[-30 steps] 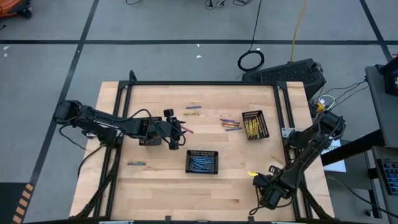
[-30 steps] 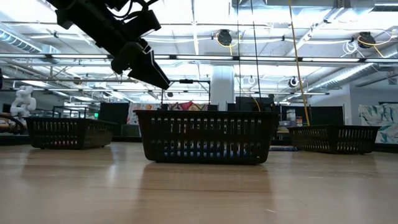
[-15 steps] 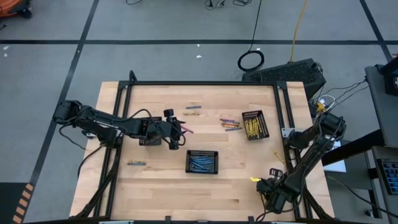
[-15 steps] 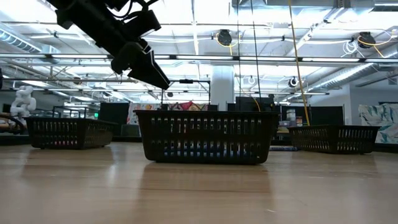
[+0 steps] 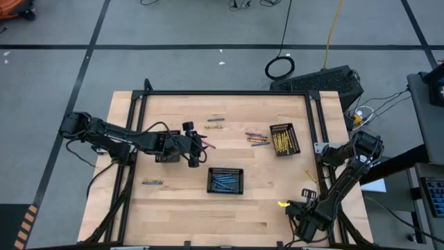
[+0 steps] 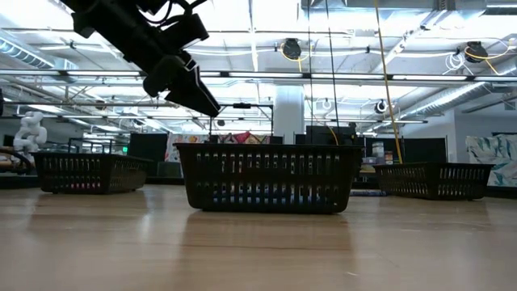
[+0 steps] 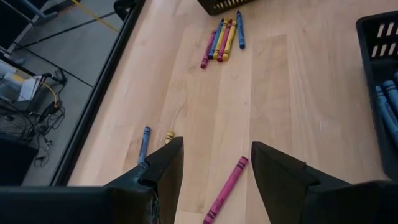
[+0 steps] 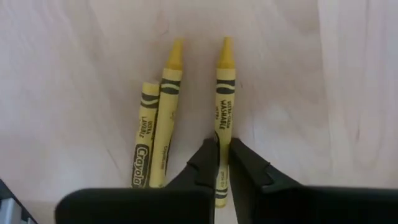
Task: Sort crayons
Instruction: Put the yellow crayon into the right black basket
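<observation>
My right gripper (image 8: pixel 222 149) is near the table's front right corner (image 5: pixel 288 206), shut on a yellow crayon (image 8: pixel 224 87). Two more yellow crayons (image 8: pixel 163 118) lie on the wood beside it. My left gripper (image 7: pixel 214 168) hovers open over the table's left middle (image 5: pixel 201 144), and a pink crayon (image 7: pixel 227 186) lies flat on the wood between and below its fingers, untouched. More loose crayons (image 5: pixel 257 137) lie in a bunch near the tray of yellow ones (image 5: pixel 284 139). A second black tray (image 5: pixel 225 180) holds blue crayons. My right gripper pinches the yellow crayon's shaft (image 8: pixel 222 134) between its two fingers, in the half toward the blunt end. The fingers come from above, pointing down, one on each long side. The crayon lies level over the wood, parallel to its neighbours; whether it is lifted I cannot tell.
Two crayons (image 5: pixel 214 123) lie toward the far edge and a blue one (image 5: pixel 152 182) lies at the near left. In the left wrist view a blue crayon (image 7: pixel 144 143) and a yellow stub (image 7: pixel 169 135) lie near the table's edge rail. Black baskets (image 6: pixel 269 178) stand across the low view.
My right gripper has moved down toward the table top. My left arm has kept still above the pink crayon.
</observation>
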You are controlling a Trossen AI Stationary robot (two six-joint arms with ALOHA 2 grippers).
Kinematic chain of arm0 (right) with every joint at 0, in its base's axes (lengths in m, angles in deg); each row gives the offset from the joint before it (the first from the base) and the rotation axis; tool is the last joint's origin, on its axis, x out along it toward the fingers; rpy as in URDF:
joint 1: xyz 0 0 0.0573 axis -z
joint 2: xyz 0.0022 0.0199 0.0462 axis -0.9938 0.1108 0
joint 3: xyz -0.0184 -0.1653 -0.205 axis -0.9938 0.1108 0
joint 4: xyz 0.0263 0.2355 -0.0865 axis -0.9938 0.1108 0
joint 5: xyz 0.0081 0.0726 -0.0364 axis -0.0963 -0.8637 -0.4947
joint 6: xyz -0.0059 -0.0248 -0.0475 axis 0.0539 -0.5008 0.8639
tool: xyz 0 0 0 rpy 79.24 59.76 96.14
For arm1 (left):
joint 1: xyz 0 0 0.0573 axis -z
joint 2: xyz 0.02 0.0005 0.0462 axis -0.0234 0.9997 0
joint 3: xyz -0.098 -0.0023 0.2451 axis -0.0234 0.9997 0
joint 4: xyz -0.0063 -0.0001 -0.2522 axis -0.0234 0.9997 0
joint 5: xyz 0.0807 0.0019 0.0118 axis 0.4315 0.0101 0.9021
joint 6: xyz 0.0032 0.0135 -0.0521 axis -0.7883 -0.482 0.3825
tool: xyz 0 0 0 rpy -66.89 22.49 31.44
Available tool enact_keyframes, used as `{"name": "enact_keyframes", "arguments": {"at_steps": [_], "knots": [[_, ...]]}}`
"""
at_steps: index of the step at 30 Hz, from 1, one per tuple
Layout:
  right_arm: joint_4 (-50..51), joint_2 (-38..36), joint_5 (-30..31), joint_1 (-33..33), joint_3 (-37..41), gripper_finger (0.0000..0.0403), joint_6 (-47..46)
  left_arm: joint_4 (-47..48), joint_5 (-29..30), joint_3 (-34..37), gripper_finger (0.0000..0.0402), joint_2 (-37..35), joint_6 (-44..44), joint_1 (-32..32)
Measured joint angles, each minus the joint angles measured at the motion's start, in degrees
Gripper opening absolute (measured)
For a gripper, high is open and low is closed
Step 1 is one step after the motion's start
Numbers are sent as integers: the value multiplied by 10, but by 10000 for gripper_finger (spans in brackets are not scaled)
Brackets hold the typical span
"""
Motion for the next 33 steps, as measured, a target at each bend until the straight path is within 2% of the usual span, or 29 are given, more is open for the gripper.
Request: {"name": "enact_keyframes", "arguments": {"at_steps": [3,5,11,16,19,25,29,33], "knots": [[10,-22,5,1,0,13,-55,0,0,0,190,0,0,0],[24,-40,35,2,4,9,-92,-1,0,0,190,0,0,0],[57,-102,241,25,3,5,-169,-8,4,0,190,0,0,1],[60,-156,404,78,3,6,-151,-11,86,0,190,0,10,9],[75,-196,461,127,3,6,-127,3,155,0,190,0,6,23],[164,-290,450,274,3,6,-122,12,212,0,190,0,-5,30],[203,-337,373,399,14,6,-39,37,246,0,190,-1,-1,30],[162,-370,304,498,65,6,51,96,295,0,190,-1,39,31]]}}
